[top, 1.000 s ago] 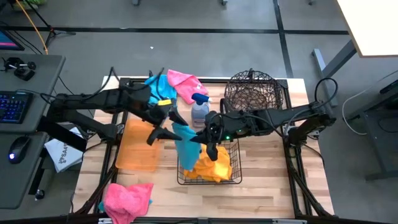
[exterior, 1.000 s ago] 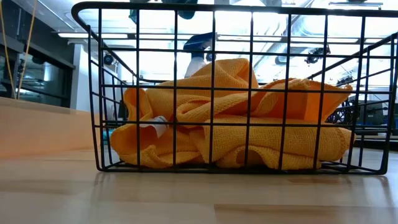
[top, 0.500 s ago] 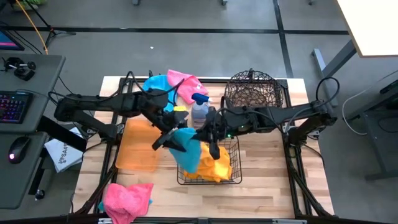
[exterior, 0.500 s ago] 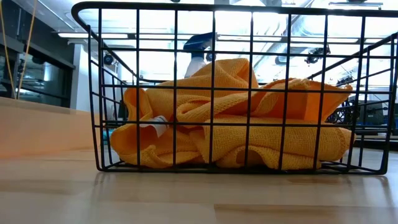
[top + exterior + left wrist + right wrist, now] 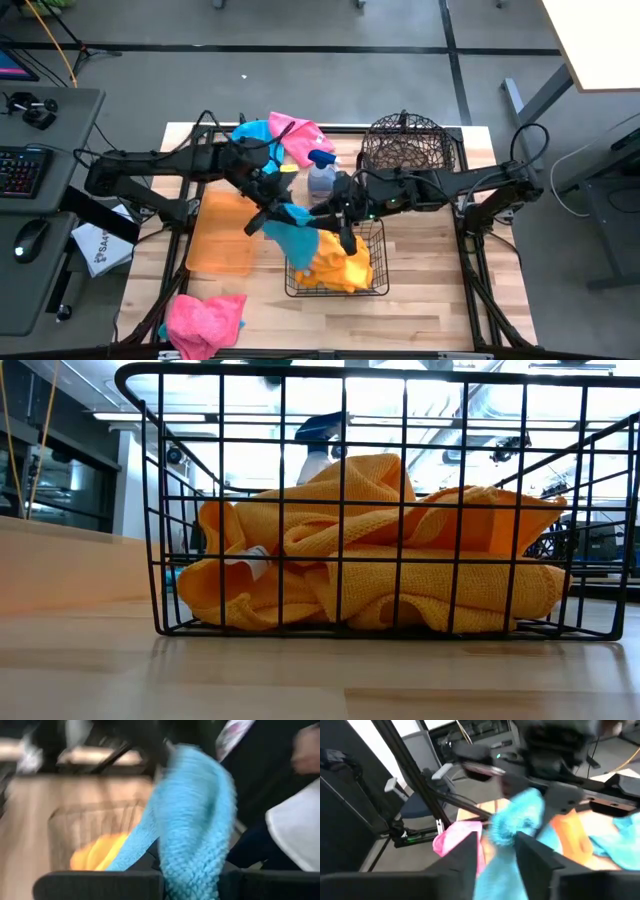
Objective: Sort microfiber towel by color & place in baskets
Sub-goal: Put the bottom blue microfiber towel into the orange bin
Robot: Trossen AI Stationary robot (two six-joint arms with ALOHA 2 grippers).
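A teal-blue microfiber towel point(image 5: 296, 238) hangs over the left rim of the black rectangular wire basket point(image 5: 378, 262), which holds orange towels point(image 5: 370, 575). My left gripper point(image 5: 281, 213) is shut on the blue towel point(image 5: 195, 820). My right gripper point(image 5: 336, 226) is open beside it, its fingers on either side of the towel's upper part. A pink towel point(image 5: 205, 320) lies at the near left. Another pink towel point(image 5: 300, 135) and another blue one point(image 5: 255, 138) lie at the far edge. The round wire basket point(image 5: 403, 148) and the orange tray point(image 5: 222, 238) hold no towels. My left gripper pinches a bunched part of the blue towel point(image 5: 192, 876) between its two fingers, coming from the table's left; the cloth hangs slack, clear of the table. My right gripper has cloth point(image 5: 496, 866) between its parted fingers; whether they touch it I cannot tell.
A grey spray bottle point(image 5: 320, 178) with a blue trigger stands just beyond the rectangular basket, close to both grippers. The round basket is at the far right and the tray lies left of the rectangular basket. Bare wood shows along the near edge.
My left gripper has moved slightly down and closed on the hanging blue towel. The towel, which hung long and straight from my right gripper, is now bunched and shorter, with its top drawn toward the left gripper.
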